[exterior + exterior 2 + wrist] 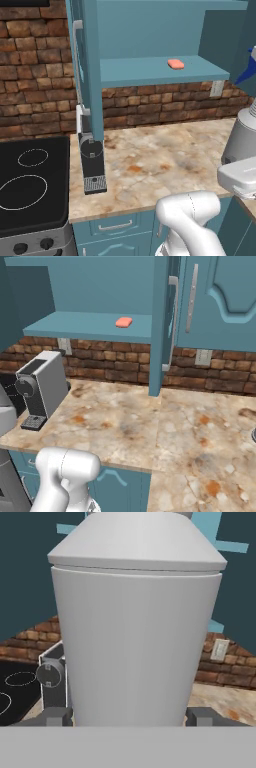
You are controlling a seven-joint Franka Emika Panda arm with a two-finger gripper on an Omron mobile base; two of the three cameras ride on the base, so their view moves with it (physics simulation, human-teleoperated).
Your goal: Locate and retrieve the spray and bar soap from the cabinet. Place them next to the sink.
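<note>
- The spray [137,632] stands upright between the two dark fingertips [54,716] in the hand view; one tip sits at each side of the bottle's base, touching or just beside its wall.
- The gripper [131,718] is closed around the spray, holding it by the lower body.
- In the left base view, the spray [243,131] sits at the right edge of the picture, its grey body above the white hand and its blue nozzle at the level of the cabinet shelf.
- The spray is outside the cabinet [150,30], to the right of the shelf and above the counter [160,160].
- The bar soap [175,63] lies flat on the cabinet shelf, about midway between the shelf's front and back edges and toward its right end in the left base view.
- The bar soap [123,322] is well apart from the spray.
- The cabinet door [85,65] stands open at the left side of the cabinet, edge-on to the left base camera, with its pale bar handle visible.
- A coffee machine [41,387] stands on the counter below the cabinet, out from the brick wall [35,85].
- A black stovetop [31,182] lies left of the counter, beyond the coffee machine from the cabinet.
</note>
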